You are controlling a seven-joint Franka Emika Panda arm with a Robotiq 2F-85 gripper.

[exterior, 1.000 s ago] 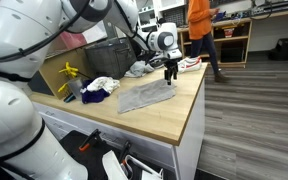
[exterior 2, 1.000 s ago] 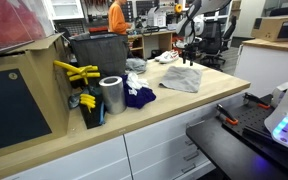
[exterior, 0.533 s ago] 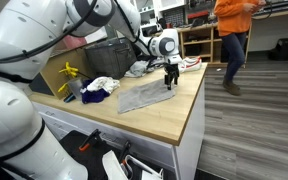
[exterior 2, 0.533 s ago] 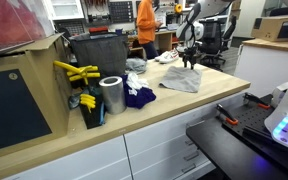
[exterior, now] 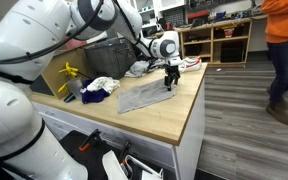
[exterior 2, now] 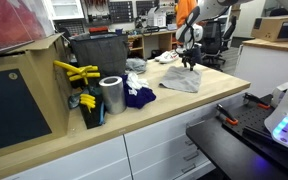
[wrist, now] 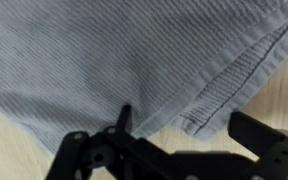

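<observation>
A grey striped cloth lies flat on the wooden worktop; it also shows in an exterior view. My gripper points straight down at the cloth's far corner, also seen in an exterior view. In the wrist view the gripper is open. Its two dark fingers stand either side of the hemmed corner of the cloth, with bare wood below the corner. Nothing is held.
A dark bin stands at the back of the worktop, with a white cloth and a blue cloth before it. A metal can and yellow tools are beside them. A person walks on the floor behind.
The person in orange has walked across the background to the right. My gripper stays over the cloth's corner, but has moved down towards it.
</observation>
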